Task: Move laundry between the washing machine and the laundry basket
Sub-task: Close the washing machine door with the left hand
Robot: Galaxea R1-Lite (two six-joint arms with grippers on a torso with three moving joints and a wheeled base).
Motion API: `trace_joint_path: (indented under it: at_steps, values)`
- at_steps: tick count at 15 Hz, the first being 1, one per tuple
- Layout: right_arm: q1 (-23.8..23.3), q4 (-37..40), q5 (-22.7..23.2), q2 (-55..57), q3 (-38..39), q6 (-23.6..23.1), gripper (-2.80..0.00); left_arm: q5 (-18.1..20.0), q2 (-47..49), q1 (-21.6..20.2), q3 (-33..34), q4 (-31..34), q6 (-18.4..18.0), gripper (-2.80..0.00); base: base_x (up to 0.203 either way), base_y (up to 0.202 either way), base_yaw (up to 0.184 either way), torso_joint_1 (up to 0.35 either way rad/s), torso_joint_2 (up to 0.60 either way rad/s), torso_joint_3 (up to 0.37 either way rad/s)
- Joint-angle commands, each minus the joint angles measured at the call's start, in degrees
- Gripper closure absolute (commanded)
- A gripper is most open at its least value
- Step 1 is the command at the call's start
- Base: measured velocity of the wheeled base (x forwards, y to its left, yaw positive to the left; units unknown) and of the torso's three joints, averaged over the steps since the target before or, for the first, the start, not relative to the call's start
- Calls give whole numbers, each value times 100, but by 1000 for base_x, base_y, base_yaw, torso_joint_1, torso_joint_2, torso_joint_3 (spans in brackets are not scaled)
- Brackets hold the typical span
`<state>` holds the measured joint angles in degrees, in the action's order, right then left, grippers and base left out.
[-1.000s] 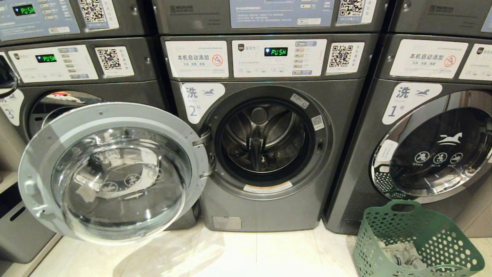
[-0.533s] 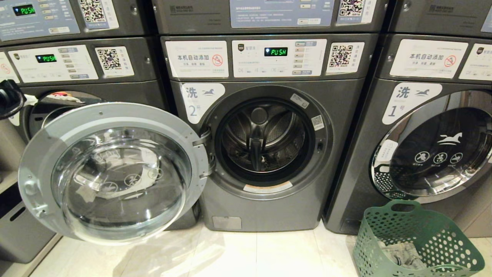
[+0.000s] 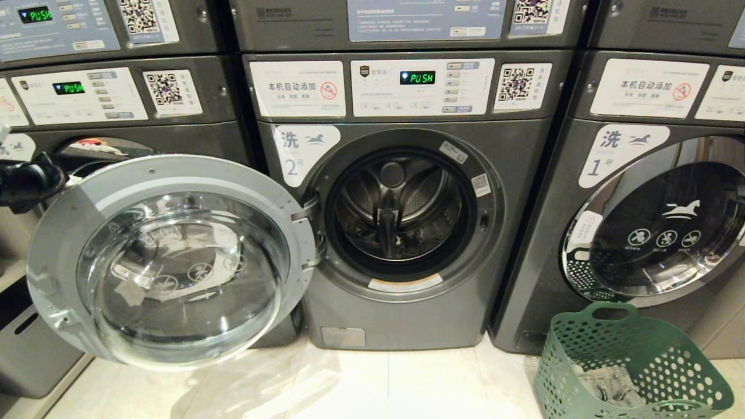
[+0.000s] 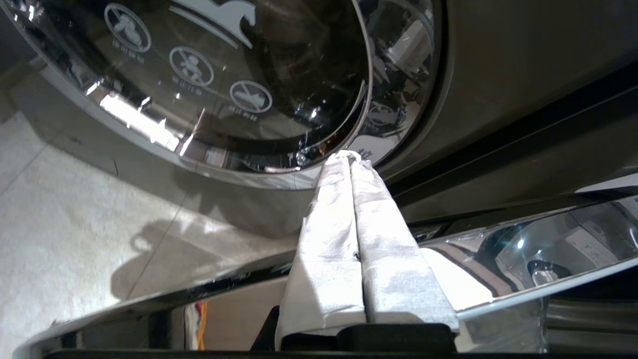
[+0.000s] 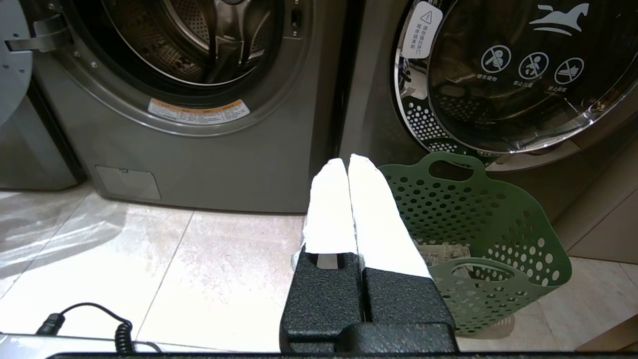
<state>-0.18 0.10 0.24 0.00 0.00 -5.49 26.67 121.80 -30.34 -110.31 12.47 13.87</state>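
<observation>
The dark grey front-loading washing machine (image 3: 401,203) labelled 2 fills the centre of the head view, flanked by the alike machine labelled 3 (image 3: 116,105) at nine o'clock and the alike machine labelled 1 (image 3: 652,192) at three o'clock. Its round chrome-rimmed glass door (image 3: 174,262) stands swung fully open toward eight o'clock, hinged at the left edge of the opening. The steel drum (image 3: 398,206) behind it shows bare perforated walls and paddles; no cloth can be made out inside.

The green perforated plastic laundry basket (image 3: 669,355) with oval handle cutouts stands on the pale tiled floor (image 3: 372,384) at five o'clock, in front of machine 1. Pale grey crumpled laundry (image 3: 611,387) lies in its bottom.

A grey solid-sided bin with a slot handle (image 3: 29,349) sits at the eight o'clock edge.

The left gripper (image 4: 346,157), its white-wrapped fingers pressed together on nothing, is near the top rim of the open door; its dark arm (image 3: 26,180) enters the head view at nine o'clock. From the left wrist view it points toward the closed door of machine 3. It is well apart from the laundry.

The right gripper (image 5: 347,162), fingers likewise together and empty, hangs low over the floor, with the basket (image 5: 478,234) just beyond it at four o'clock and the laundry (image 5: 438,254) well apart from its fingers.
</observation>
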Motion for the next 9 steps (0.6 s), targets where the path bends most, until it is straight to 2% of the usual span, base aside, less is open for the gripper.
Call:
trace_joint_path:
  at_steps: [1,6,9]
  values:
    - [1,-1,2,9,0,-5,0,28,-63,7,10,519,2,0,0,0,0,0,0,0]
    - [1,-10,2,9,0,-14,0,155,-485,41,10,1825,-6,0,0,0,0,0,0,0]
    - [1,-10,2,9,0,-23,0,318,-1178,163,10,3266,-2,0,0,0,0,0,0,0]
